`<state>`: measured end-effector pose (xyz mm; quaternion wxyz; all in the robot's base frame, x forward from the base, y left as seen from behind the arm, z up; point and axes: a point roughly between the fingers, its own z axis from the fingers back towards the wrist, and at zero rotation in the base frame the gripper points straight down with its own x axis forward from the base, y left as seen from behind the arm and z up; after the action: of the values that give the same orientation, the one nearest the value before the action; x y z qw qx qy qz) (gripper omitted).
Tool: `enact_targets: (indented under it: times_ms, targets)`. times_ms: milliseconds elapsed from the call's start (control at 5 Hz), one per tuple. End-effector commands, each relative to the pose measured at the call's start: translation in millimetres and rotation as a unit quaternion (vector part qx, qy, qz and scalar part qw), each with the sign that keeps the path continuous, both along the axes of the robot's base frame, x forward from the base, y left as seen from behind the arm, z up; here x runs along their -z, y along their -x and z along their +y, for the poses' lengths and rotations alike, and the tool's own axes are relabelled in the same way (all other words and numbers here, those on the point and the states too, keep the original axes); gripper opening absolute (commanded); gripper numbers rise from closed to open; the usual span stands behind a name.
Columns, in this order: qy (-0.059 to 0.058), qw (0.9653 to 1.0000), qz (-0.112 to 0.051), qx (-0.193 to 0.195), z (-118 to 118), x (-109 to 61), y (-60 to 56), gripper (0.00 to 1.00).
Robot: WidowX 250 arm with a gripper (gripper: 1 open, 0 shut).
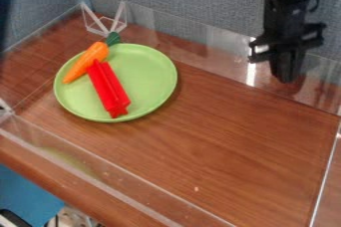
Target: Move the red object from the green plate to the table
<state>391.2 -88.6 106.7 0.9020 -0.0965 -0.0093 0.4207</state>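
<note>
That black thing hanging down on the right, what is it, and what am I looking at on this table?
It is the end of a robot arm, and its lower tip is the tool, the part that grasps things. Here it hangs above the right side of the table, well away from the plate, and it holds nothing. The picture does not show clearly how far its fingers are parted.

There is just one picture of this moment, from a camera looking down at the table from one side. The table is glossy brown wood with clear plastic walls along its edges.

On the left lies a round green plate. On it rest two things: a thick, ridged red bar and a toy carrot, orange with a green top, partly over the plate's rim.
</note>
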Motion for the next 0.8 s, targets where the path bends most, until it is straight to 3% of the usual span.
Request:
enact_targets:
  times_ms: [0,200,600]
  targets:
    - [0.026,0.9987,-0.045,-0.002,13,-56.0,9.6,0.00]
    - [0.037,0.9981,-0.050,-0.002,21,-72.2,16.8,0.00]
    - [0.039,0.9978,-0.050,-0.022,54,-84.7,33.8,0.00]
